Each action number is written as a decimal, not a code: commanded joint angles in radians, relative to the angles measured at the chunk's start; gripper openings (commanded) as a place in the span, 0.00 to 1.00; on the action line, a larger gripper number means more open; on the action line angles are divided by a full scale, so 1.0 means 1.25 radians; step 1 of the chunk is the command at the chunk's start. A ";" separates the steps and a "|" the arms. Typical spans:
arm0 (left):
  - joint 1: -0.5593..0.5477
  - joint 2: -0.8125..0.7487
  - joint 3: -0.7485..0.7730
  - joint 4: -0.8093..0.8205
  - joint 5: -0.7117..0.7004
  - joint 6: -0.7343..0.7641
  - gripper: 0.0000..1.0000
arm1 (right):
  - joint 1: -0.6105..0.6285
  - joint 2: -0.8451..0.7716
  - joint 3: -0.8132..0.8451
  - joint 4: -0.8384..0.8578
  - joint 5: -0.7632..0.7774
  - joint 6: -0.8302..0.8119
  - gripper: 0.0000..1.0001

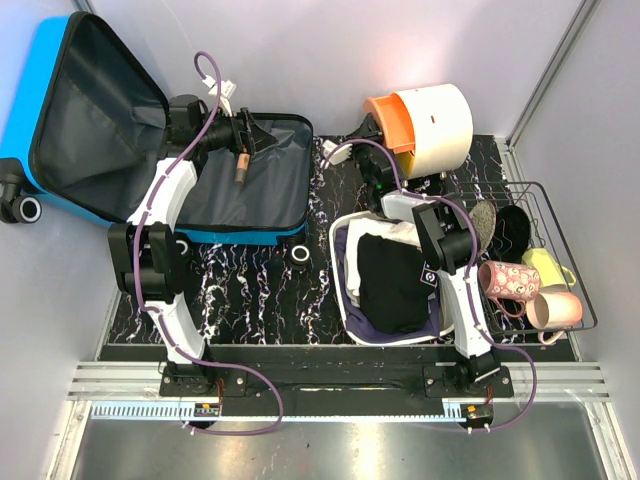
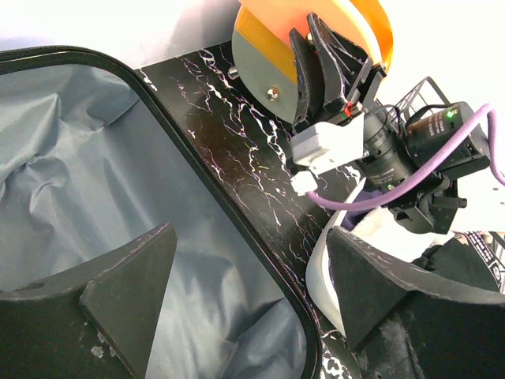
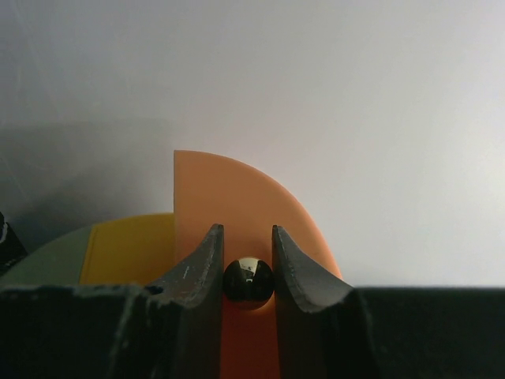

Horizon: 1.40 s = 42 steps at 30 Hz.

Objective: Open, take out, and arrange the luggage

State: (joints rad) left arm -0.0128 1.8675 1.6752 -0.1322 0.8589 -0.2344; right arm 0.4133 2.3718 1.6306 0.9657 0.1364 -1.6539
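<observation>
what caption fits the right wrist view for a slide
Right gripper closed on the shiny round knob of an orange semicircular flap.

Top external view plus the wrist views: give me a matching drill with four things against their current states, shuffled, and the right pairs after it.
Things:
1. luggage
2. white basin
3. wire basket
4. right gripper

States:
A. holds mugs
B. pinching a metal knob on an orange panel
C. lying open at the left
D. holds dark clothing

Pairs: 1-C, 2-D, 3-A, 4-B.
</observation>
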 commanded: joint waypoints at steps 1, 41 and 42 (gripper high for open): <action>0.005 -0.024 0.001 0.043 -0.006 -0.005 0.81 | 0.028 0.010 0.016 0.041 -0.015 0.016 0.13; 0.007 0.479 0.475 -0.353 -0.562 0.262 0.74 | 0.046 -0.437 -0.065 -0.701 -0.393 0.796 0.98; 0.004 0.487 0.483 -0.358 -0.564 0.267 0.71 | 0.042 -0.436 -0.054 -0.732 -0.391 0.827 0.98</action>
State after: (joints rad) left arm -0.0067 2.4474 2.2013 -0.5896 0.2203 0.0326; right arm 0.4854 1.8709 1.4982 0.1886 -0.3180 -0.7834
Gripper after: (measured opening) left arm 0.750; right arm 0.983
